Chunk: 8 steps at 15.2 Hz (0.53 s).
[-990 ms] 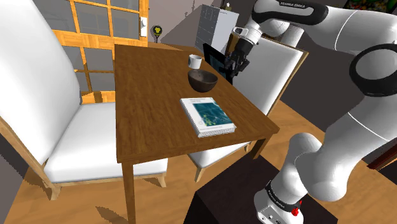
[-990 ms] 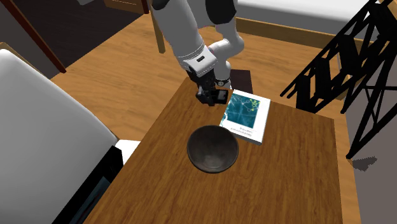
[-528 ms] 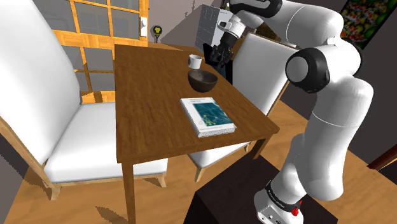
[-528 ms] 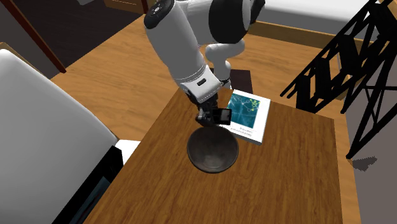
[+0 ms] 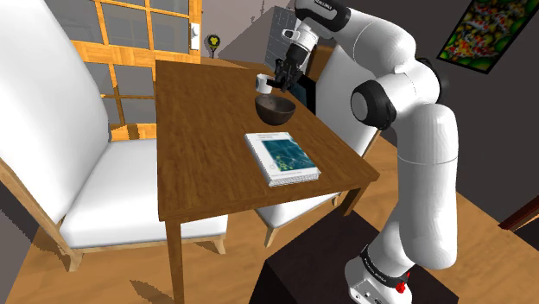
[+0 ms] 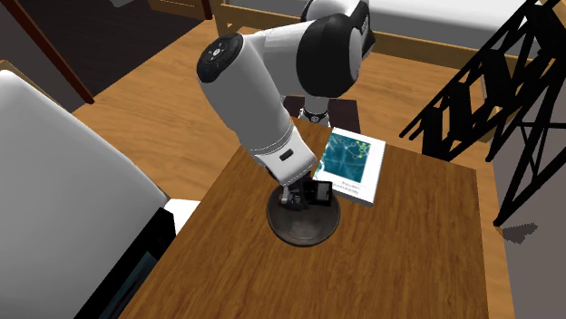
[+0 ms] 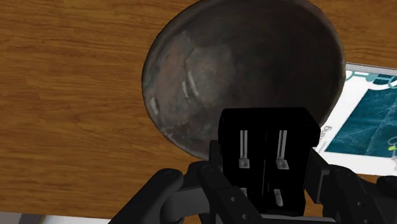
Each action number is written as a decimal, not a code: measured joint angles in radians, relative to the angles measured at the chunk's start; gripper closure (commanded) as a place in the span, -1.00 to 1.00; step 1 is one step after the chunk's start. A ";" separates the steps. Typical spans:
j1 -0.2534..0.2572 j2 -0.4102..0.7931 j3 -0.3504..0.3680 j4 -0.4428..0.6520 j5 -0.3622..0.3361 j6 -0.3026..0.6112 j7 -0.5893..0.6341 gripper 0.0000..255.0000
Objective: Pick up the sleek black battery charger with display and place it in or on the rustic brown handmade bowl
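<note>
My black gripper [image 7: 267, 186] is shut on the black battery charger [image 7: 267, 149], whose two metal slots face the camera. The charger hangs just above the near rim of the dark brown bowl [image 7: 216, 70], which stands on the wooden table [image 7: 63, 95]. In the second exterior view the gripper [image 6: 304, 195] holds the charger [image 6: 318, 193] over the bowl [image 6: 304, 225], on the rim side nearest the book. From the shoulder view the gripper [image 5: 283, 80] hangs above the bowl [image 5: 275, 110] at the table's far end, with the charger [image 5: 301, 90] a black slab beside it.
A teal-covered book [image 5: 282, 157] lies on the table [image 5: 199, 129] nearer the stand than the bowl. A small white cup [image 5: 264, 83] stands just beyond the bowl. White-cushioned chairs [image 5: 104, 173] flank the table. A black metal frame [image 6: 490, 100] stands past the table's edge.
The arm has carried the charger from beside the table's edge to above the bowl's rim. The gripper stays shut on it throughout.
</note>
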 measured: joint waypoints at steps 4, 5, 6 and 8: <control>0.034 -0.013 -0.007 -0.078 -0.013 0.056 -0.023 1.00; 0.043 -0.017 -0.009 -0.101 -0.016 0.073 -0.031 1.00; 0.049 -0.018 -0.010 -0.117 -0.018 0.086 -0.037 1.00; 0.064 -0.023 -0.012 -0.152 -0.021 0.112 -0.046 1.00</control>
